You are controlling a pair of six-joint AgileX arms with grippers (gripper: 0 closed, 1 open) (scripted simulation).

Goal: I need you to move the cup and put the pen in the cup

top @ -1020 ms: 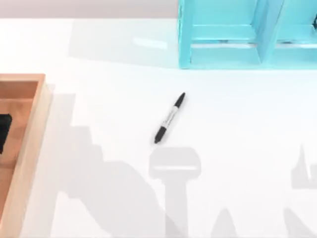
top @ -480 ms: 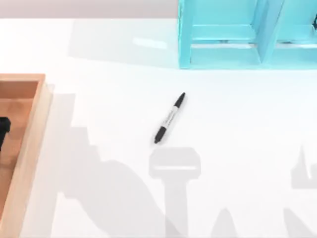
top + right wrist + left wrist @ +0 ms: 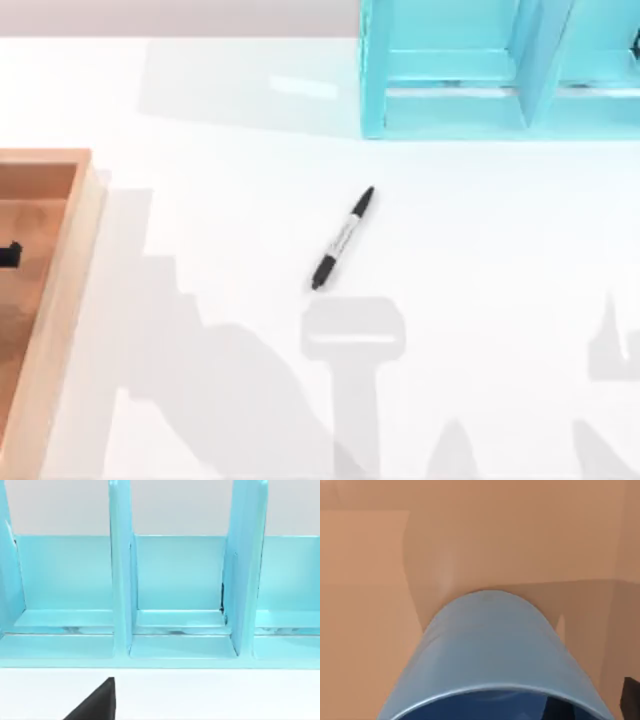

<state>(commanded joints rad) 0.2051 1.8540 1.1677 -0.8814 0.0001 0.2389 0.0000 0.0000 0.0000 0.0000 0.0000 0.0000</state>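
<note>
White table (image 3: pixel 500 300), pen (image 3: pixel 343 238) seemingly diagonal.

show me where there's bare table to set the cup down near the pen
Widest free patch: the white table to the right of the slim black marker, in front of the turquoise shelf unit. Another open stretch lies between the marker and the wooden tray at left. The translucent blue cup is inside that tray; it is tight there.
</note>
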